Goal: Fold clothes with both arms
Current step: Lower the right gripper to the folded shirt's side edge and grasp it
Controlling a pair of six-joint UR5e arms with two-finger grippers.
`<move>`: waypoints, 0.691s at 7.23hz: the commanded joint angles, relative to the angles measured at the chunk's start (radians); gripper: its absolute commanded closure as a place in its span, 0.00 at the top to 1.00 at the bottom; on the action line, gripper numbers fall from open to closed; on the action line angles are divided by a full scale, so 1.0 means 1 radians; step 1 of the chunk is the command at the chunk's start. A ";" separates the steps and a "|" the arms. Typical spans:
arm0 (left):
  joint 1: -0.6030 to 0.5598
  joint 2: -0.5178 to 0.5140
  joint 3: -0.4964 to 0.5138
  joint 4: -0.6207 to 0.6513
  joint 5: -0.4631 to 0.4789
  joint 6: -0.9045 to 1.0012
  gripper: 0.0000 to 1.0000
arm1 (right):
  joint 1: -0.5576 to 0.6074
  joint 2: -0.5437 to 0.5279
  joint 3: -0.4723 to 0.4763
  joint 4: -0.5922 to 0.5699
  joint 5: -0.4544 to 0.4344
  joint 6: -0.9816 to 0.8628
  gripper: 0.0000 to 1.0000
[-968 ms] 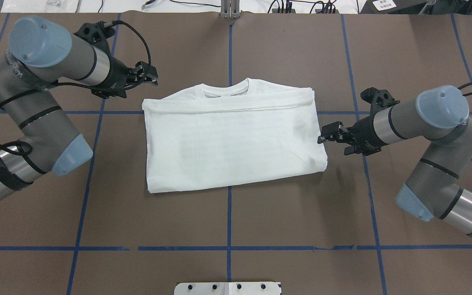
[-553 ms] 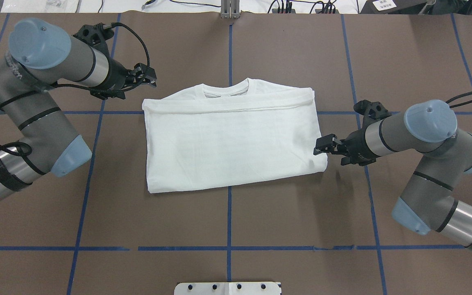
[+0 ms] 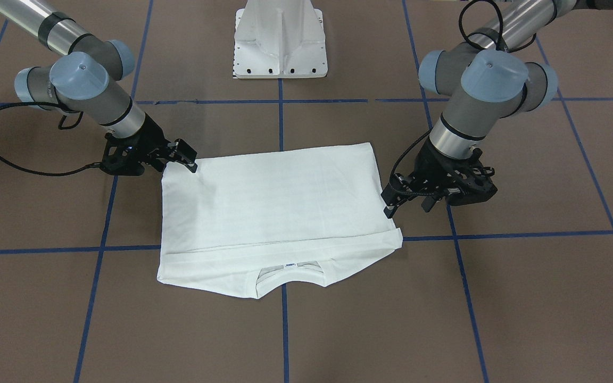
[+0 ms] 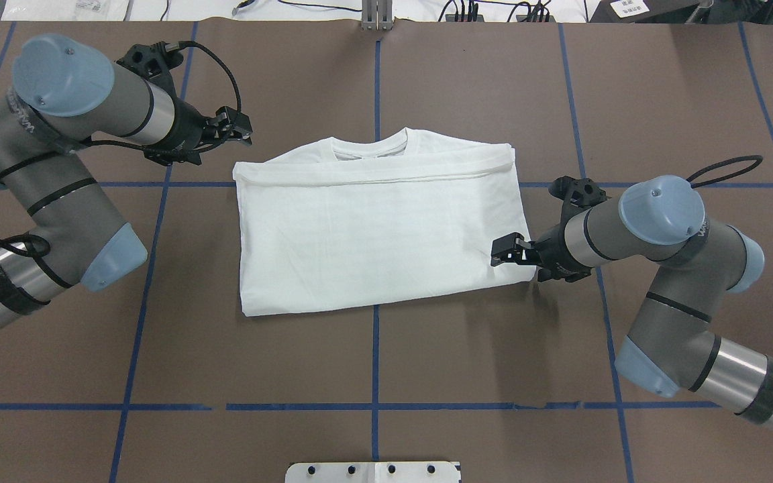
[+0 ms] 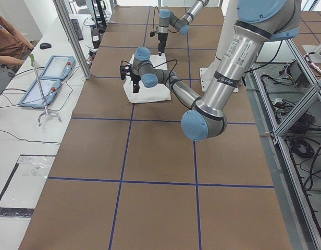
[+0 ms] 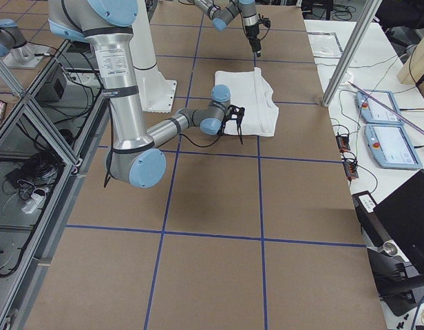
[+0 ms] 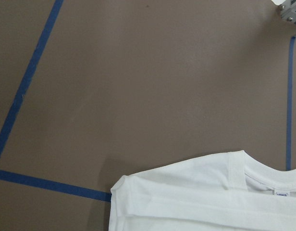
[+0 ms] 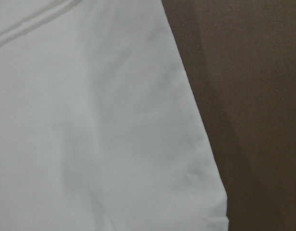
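Meanwhile, open black right claw (image 4: 504, 253) hovers at soft, limp white cotton shirt's (image 4: 373, 235) lower-right corner, likeliest pinch point; black left claw (image 4: 242, 127) gapes upper left.

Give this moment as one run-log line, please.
shirt: folded flat, collar far | left gripper: open, clear of far-left corner | right gripper: open, over near-right corner, contact unclear

My right pincer (image 4: 504, 253) and left pincer (image 4: 242, 129) are black, on grey-silver arms (image 4: 611, 231) capped pale blue. Between them the shirt (image 4: 373, 235) is plain white, its small neck label (image 3: 289, 264) marked in blue. Beneath them the counter (image 4: 494, 335) is matt brown, gridded with blue tape lines (image 4: 375, 349); behind them, the pedestal base (image 3: 280, 42) is white.
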 commanded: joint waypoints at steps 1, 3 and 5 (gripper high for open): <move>0.000 0.001 -0.001 0.000 0.000 0.000 1.00 | 0.000 -0.003 0.008 -0.003 -0.003 -0.001 0.98; 0.000 0.001 0.000 0.000 0.000 0.000 1.00 | 0.002 -0.011 0.014 -0.005 0.002 -0.001 0.69; 0.003 0.001 0.006 0.000 0.000 -0.001 1.00 | 0.008 -0.012 0.017 -0.005 0.008 -0.003 0.24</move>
